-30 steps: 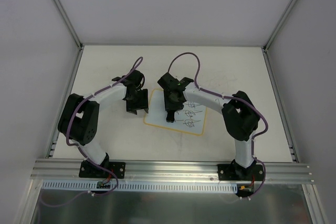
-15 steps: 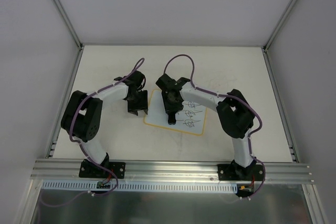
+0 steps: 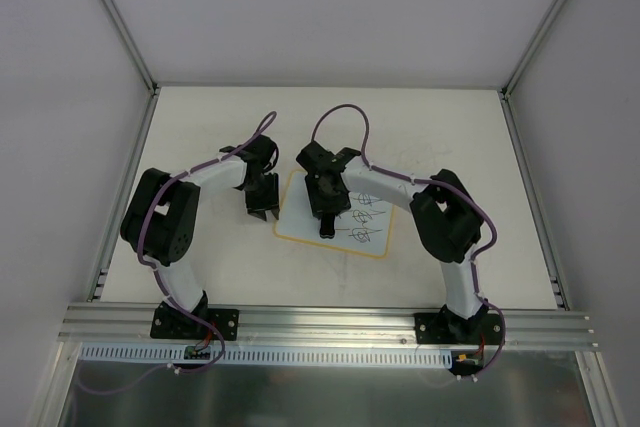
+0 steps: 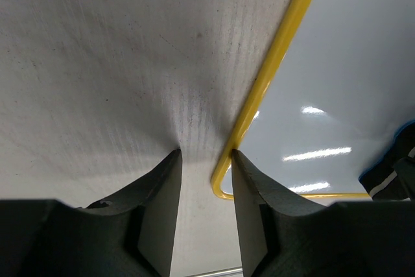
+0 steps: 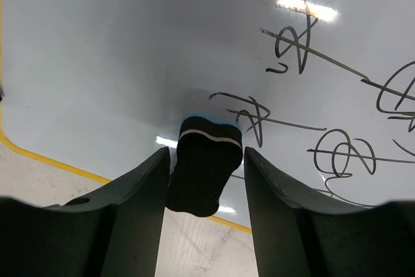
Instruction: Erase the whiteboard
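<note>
Whiteboard [image 3: 300, 219]: mid-worktop [image 3: 450, 137], scribbles [image 5: 324, 134] on its right half. Right fingers [image 5: 272, 212] are open around a dark eraser [image 5: 202, 173] on the board; best swept rightward under firm, even pressure. Left fingers [image 4: 159, 205]: narrowly parted, empty, beside left rim.

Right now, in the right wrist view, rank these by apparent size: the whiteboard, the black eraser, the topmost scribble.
1. whiteboard: fills most of the frame.
2 and 3, unranked: black eraser and topmost scribble. They cover similar areas of the picture, and the eraser sits much nearer the camera, so ordering them would be unsure.
</note>
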Controlling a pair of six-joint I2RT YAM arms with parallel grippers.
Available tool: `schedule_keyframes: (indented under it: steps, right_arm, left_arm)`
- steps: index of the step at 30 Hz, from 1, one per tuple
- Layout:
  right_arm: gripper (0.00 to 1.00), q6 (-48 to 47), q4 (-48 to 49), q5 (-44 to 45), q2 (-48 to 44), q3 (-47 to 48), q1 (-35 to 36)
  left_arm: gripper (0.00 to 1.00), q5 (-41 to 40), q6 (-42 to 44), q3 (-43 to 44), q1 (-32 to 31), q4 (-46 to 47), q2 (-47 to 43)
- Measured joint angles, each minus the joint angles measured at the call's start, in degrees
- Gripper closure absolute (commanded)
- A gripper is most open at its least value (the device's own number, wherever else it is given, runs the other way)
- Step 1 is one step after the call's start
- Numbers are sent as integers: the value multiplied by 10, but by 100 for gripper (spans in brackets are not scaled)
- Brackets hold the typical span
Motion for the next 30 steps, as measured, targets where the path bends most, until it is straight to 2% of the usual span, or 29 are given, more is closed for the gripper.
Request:
schedule_keyframes:
  steps: [8, 9, 30]
  right_arm:
    - [48, 28, -2, 8, -27, -26, 0]
    - [48, 31, -2, 8, -28, -27, 0]
    - [50, 66, 0, -16, -29, -37, 9]
  left_arm:
    - [66, 0, -2, -1, -5, 3, 0]
    - [71, 0, -2, -1, -5, 3, 1]
    - [77, 13, -15, -2, -9, 12, 4]
